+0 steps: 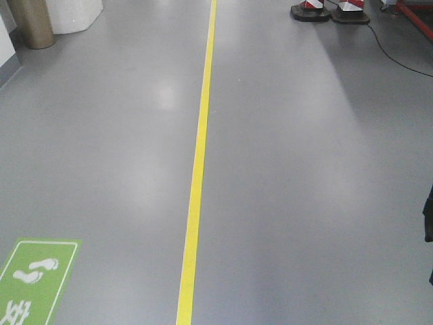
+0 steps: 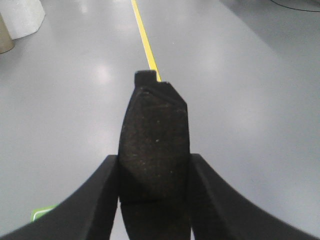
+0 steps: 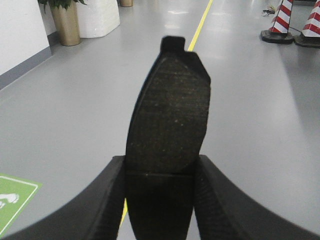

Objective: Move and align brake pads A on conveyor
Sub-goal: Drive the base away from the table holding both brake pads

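Exterior front-facing view is filled by a glossy pale-grey workshop floor (image 1: 304, 169). A narrow yellow painted line (image 1: 196, 176) splits it, and a green footprint floor sign (image 1: 34, 277) sits at lower left. No conveyor appears in any view.

Each wrist view shows one pad held in the air above that floor. The black curved-fingered left gripper (image 2: 155, 161) is clamped on the left brake pad (image 2: 155, 125). The matching right gripper (image 3: 161, 162) is clamped on the right brake pad (image 3: 170, 110). Each pad juts out lengthwise beyond the fingers, squeezed across its narrow width.

The likely trouble is slip. So much of each pad overhangs the fingers that a jolt from the mobile base could pivot or drop it, and a twisted pad would land crooked on the conveyor.

Each pad is a dull dark-grey curved oblong with a gritty, speckled face. A thin cross groove sits about level with the fingertips, the edge is black, and the far end carries a small square tab.
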Available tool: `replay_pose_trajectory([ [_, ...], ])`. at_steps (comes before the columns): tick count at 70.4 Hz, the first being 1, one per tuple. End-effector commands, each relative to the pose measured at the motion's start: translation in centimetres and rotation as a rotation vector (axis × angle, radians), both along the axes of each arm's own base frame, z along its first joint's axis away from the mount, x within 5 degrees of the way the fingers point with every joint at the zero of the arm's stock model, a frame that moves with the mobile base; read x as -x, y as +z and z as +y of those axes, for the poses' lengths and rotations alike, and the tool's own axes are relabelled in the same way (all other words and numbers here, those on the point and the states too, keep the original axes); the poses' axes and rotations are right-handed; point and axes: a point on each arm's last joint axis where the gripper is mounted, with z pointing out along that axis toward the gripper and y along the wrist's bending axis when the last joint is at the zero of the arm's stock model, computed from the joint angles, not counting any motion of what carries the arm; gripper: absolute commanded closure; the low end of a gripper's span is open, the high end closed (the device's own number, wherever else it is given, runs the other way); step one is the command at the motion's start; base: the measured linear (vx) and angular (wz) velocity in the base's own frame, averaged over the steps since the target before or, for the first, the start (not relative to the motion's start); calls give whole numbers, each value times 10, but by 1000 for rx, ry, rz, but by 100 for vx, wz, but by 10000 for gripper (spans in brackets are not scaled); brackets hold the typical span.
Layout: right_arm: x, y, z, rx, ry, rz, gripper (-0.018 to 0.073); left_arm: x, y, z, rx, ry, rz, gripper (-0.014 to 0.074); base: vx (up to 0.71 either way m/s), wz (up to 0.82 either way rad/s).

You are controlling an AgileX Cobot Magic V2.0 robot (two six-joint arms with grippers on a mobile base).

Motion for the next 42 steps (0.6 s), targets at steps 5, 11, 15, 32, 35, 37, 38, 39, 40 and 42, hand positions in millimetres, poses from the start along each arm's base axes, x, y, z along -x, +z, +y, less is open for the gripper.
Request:
replay_pose_trajectory([
  [5,-2,18,0,-12,0,-119,564,-3,18,0,26,4,-120,603,41,-7],
  [11,-2,18,0,-12,0,-119,564,-3,18,0,26,4,-120,603,45,-9],
  [15,-2,18,0,-12,0,-119,564,-3,18,0,26,4,-120,603,48,-9],
  [32,-2,18,0,-11,0,-118,564,-3,18,0,26,4,-121,603,54,-8],
  [35,-2,18,0,-11,0,-118,564,-3,18,0,26,4,-121,603,57,-7],
  [37,-2,18,0,-11,0,-118,564,-3,18,0,26,4,-121,603,57,-7],
  [38,-2,18,0,-11,0,-118,564,-3,18,0,26,4,-121,603,58,-6],
  [39,-2,18,0,-11,0,-118,564,-3,18,0,26,4,-121,603,58,-6],
  [40,-2,18,0,-11,0,-118,564,-3,18,0,26,4,-121,603,58,-5],
  [42,-2,18,0,-11,0,-118,564,-3,18,0,26,4,-121,603,58,-5],
])
